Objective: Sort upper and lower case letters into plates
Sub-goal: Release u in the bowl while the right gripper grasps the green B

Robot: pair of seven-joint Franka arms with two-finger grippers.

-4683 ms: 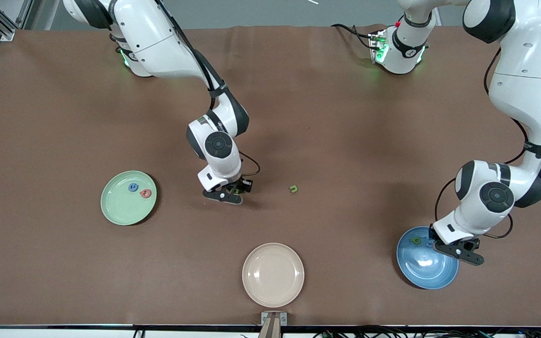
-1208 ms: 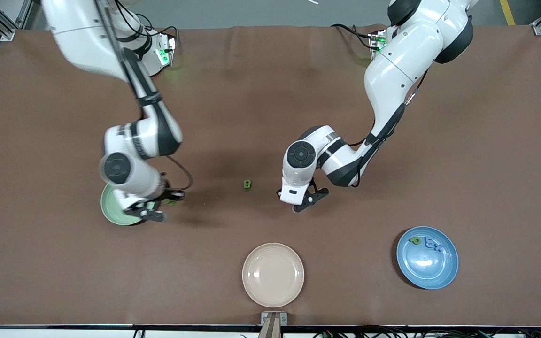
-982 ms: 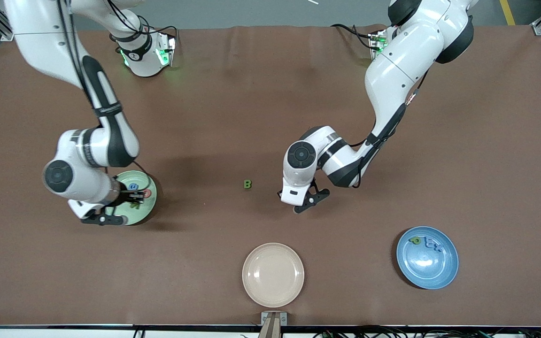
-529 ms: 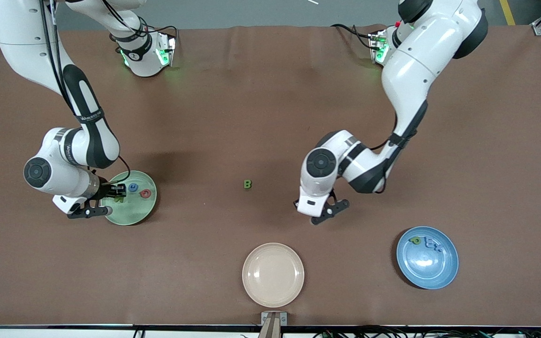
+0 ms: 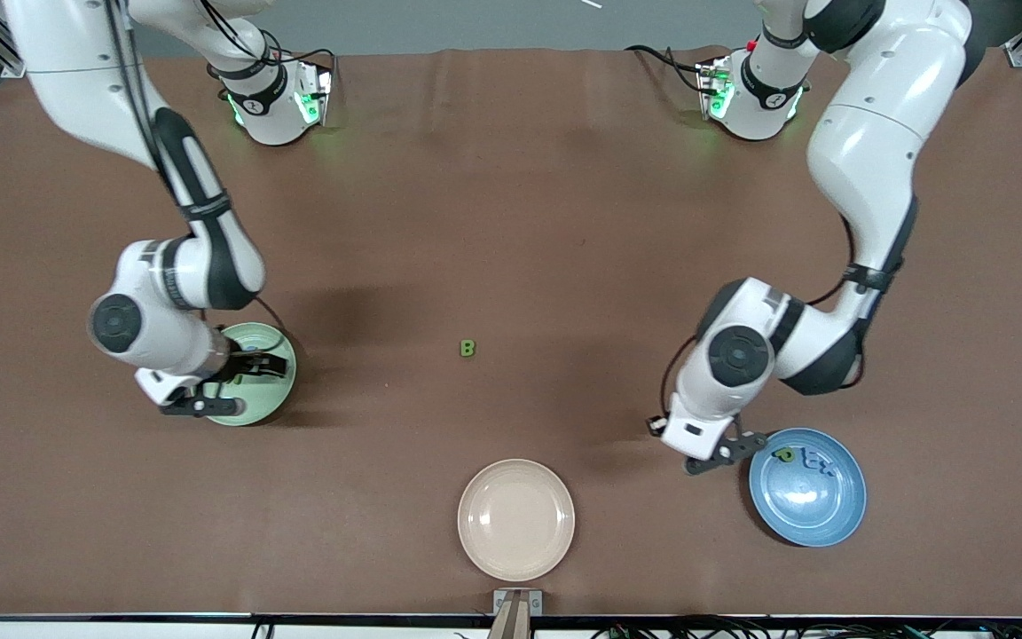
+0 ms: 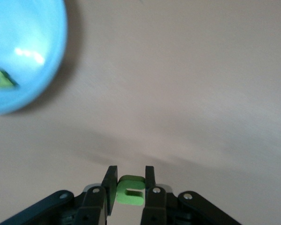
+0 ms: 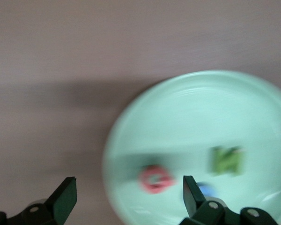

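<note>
Left gripper pinches small green letter, hangs over bare table just beside blue plate, which holds green + blue letters. Right gripper spread wide over mint plate; inside it: red letter, green letter, blue one partly hidden. Green "B" lies mid-table, well apart from both plates. Beige plate nearest front camera.

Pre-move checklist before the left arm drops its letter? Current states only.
1. Left gripper shut on small green letter: ok.
2. Left gripper over glossy blue plate: not ok, it is over bare table beside the rim.
3. Right gripper open, nothing between its fingers: ok.
4. Pale mint green plate holds three letters: ok.
5. Green letter B unsorted on table: not ok.
</note>
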